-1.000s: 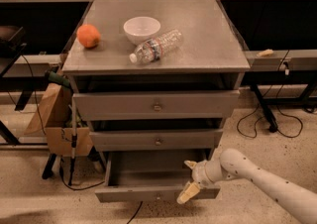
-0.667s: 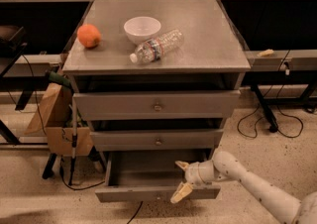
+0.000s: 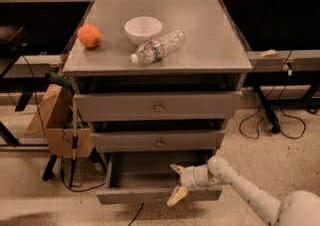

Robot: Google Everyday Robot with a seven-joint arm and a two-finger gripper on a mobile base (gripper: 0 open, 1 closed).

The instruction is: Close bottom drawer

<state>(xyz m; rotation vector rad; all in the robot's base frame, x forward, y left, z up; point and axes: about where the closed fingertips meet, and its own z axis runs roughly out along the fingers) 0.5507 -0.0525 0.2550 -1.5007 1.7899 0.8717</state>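
Below the bench's front edge, the bottom drawer (image 3: 131,196) stands pulled well out, not yet closed, with the gripper (image 3: 176,184), jaws spread wide, at its front panel right of centre, so seemingly the whole inward push remains.

The jaws sit at the open bottom drawer's (image 3: 135,196) front, right of centre.

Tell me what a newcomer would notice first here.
The bottom drawer stands pulled out at the foot of the cabinet, with the end effector open at its front edge. On top sit an orange, a white bowl and a plastic bottle on its side.
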